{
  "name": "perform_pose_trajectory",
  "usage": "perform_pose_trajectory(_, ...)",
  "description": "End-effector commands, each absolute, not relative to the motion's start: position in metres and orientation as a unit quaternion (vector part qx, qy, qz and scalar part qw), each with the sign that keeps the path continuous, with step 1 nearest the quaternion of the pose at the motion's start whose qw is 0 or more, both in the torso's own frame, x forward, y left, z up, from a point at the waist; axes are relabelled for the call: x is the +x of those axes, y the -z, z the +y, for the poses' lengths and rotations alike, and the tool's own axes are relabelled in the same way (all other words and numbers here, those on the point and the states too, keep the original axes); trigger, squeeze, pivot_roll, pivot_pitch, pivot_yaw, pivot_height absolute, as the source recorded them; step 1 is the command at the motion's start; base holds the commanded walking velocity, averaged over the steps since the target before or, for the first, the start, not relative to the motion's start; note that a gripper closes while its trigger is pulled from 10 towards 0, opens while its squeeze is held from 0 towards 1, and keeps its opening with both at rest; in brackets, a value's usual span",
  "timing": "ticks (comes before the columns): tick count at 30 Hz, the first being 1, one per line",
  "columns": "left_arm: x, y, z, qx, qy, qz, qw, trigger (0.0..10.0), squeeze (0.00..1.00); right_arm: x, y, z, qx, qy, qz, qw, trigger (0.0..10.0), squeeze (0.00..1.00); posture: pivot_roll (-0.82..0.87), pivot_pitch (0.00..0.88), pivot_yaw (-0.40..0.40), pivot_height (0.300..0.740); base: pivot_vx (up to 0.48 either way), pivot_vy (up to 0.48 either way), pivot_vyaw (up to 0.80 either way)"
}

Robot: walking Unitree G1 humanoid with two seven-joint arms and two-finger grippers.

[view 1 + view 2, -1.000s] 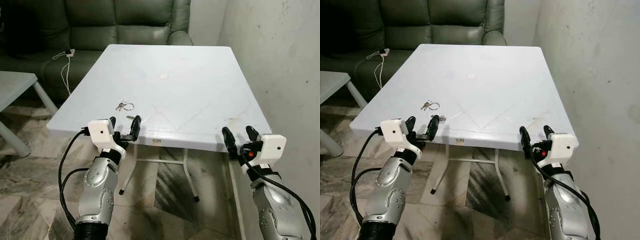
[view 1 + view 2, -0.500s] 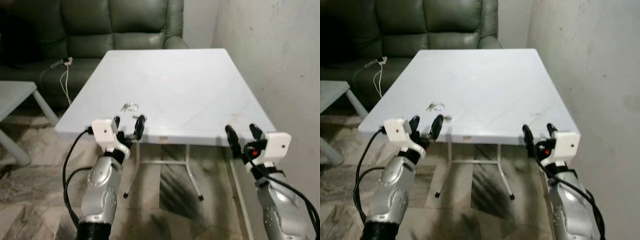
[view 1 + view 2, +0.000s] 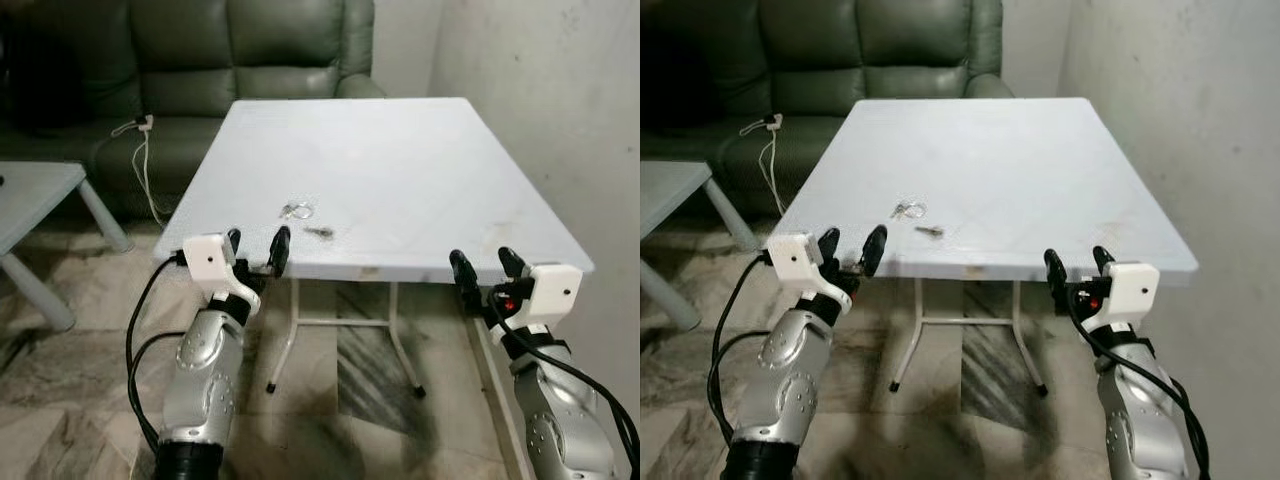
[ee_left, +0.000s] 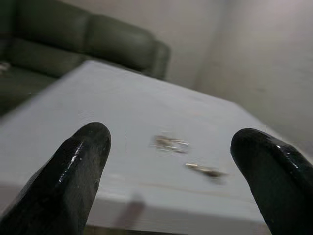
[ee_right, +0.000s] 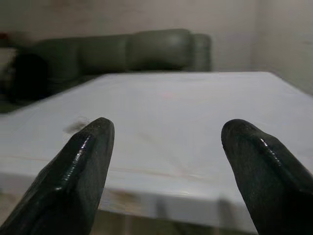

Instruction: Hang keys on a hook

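Lying nr table [image 3: 420,150] front edge: keys [image 3: 296,209], both grippers short of it.

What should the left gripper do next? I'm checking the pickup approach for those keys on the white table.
Probably reach the left gripper forward over the table edge toward the keys. Its fingers are open, short of the edge, and the keys lie just beyond, nearer it than the right gripper.

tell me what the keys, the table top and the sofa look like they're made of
Keys: probably metal, small, thin and silvery with a pale glint on a ring; too small to be sure.
Table top: likely moulded plastic, matte white, with faint raised diagonal lines and a thin edge, on a slim folding frame.
Sofa: looks like leather or faux leather, dark green, with a soft sheen on puffy cushions.
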State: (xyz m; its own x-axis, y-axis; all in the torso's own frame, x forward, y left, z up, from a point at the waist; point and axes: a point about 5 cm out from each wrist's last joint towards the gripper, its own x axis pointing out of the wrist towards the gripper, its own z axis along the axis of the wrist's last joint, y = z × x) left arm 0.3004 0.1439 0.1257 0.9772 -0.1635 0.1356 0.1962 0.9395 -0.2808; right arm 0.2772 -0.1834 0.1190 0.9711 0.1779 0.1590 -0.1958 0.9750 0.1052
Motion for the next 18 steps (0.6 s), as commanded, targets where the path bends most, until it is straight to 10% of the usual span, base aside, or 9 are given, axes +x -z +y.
perform_pose_trajectory(1,0.3018,-0.1283,0.1371,-0.151,0.1,-0.056,0.982,10.0,0.0,0.2759,-0.1225,-0.1898,0.057,-0.088,-0.08,0.991,10.0,0.0,-0.03,0.0,-0.028,0.74,0.0,0.39,0.0)
perform_pose_trajectory(18,0.3037,-0.1294,0.1371,-0.153,0.099,-0.058,0.982,10.0,0.0,0.2768,-0.1235,-0.188,0.06,-0.09,-0.08,0.991,10.0,0.0,-0.02,0.0,-0.031,0.74,0.0,0.391,0.0)
